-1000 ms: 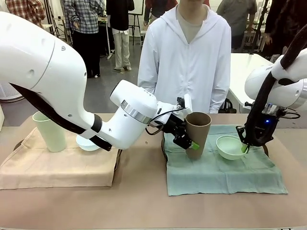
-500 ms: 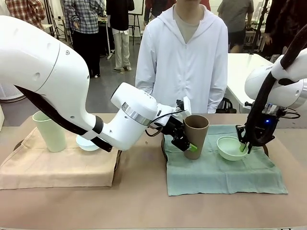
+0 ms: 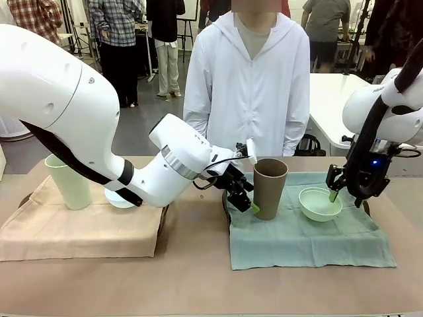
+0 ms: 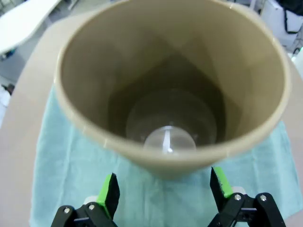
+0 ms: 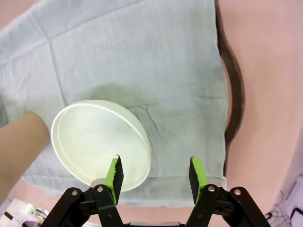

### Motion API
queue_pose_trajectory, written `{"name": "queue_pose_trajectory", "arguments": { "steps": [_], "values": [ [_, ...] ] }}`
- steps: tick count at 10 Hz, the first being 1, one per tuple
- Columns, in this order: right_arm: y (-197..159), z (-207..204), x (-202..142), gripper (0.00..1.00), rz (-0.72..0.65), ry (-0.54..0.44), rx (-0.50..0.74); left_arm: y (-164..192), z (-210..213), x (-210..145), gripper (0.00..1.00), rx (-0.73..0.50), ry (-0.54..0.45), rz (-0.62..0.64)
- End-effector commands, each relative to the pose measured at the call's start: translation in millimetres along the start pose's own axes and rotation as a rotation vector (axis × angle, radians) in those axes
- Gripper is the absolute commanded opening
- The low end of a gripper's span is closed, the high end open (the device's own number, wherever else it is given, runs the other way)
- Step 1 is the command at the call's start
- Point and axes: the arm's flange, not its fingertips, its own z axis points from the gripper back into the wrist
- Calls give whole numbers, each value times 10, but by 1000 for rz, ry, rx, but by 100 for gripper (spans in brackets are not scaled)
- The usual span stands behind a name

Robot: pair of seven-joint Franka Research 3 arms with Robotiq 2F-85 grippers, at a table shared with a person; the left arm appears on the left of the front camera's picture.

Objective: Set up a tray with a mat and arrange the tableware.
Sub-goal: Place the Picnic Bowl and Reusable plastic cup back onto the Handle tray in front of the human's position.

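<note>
Brown cup (image 3: 268, 187): upright on green mat (image 3: 310, 241), left gripper (image 4: 164, 187) spread wide just beside it, not touching. Mint bowl (image 3: 320, 203): on same mat (right of cup), right gripper (image 5: 155, 173) wide apart above its rim. Pale green cup (image 3: 67, 180), blue bowl (image 3: 119, 197): on tan mat (image 3: 73, 231).

Brown cup (image 4: 173, 85): upright on teal mat (image 4: 66, 156), seen from above, interior empty, pale disc at bottom. Left gripper (image 4: 165, 191): spread wide, green pads (image 4: 110, 193) on either side of cup's near wall, not touching. Mat lying on tan table (image 4: 26, 127).
</note>
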Motion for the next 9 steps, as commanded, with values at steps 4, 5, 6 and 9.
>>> {"name": "queue_pose_trajectory", "arguments": {
  "steps": [4,5,6,9],
  "values": [
    [-141,383,-298,79,9,-20,-40,-313,838,309,100,45,380,228],
    [-134,481,-341,79,19,-34,-34,-372,1089,403,100,95,476,317],
    [-115,566,-388,79,28,-48,-43,-408,1292,459,100,139,537,417],
    [-27,906,-611,79,73,-92,-47,-499,1723,573,100,304,683,774]
  ]
}}
